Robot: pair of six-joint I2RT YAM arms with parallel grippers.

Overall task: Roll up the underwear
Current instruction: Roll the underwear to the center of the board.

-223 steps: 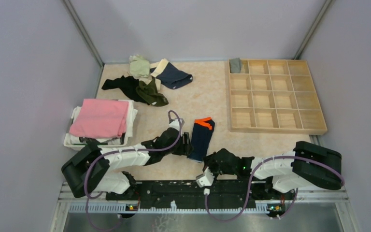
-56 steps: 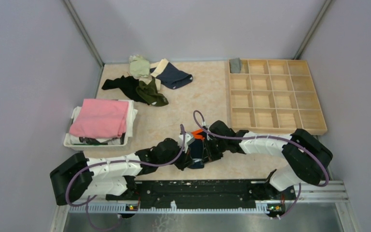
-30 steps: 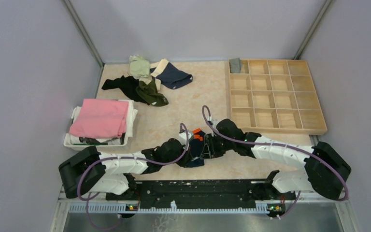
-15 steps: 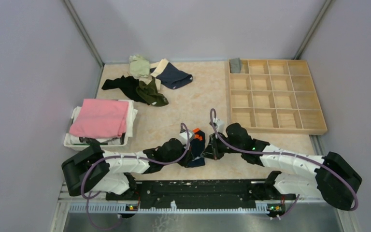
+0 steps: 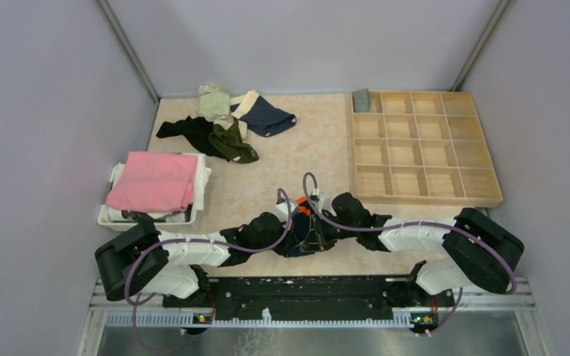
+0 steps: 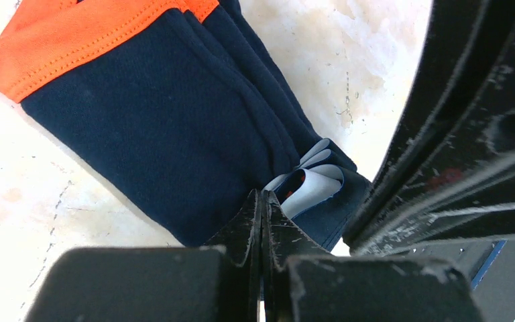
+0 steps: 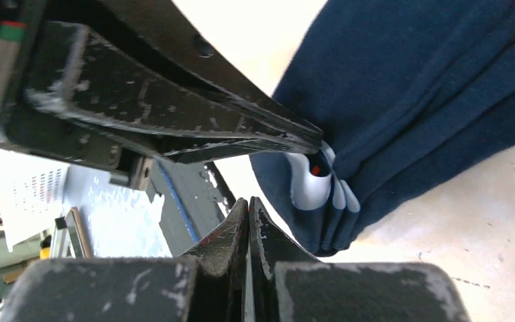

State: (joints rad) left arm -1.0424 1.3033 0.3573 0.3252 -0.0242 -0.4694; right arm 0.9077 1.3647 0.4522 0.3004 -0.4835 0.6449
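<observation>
Resolving what the overhead blurs, wrist views show left fingers (image 6: 241, 231) and right fingers (image 7: 228, 235), each pinched together beside the underwear (image 6: 154, 127).

Folded underwear (image 6: 161, 127): lying at the table's (image 5: 319, 156) near middle
Underwear pile (image 5: 226, 122): lying far left, behind the basket (image 5: 111, 215)
Basket: sitting at the left edge, folded cloth (image 5: 154, 180) lying on it
Tray (image 5: 423, 194): sitting far right, a rolled piece (image 5: 361, 99) lying in its far-left compartment
</observation>
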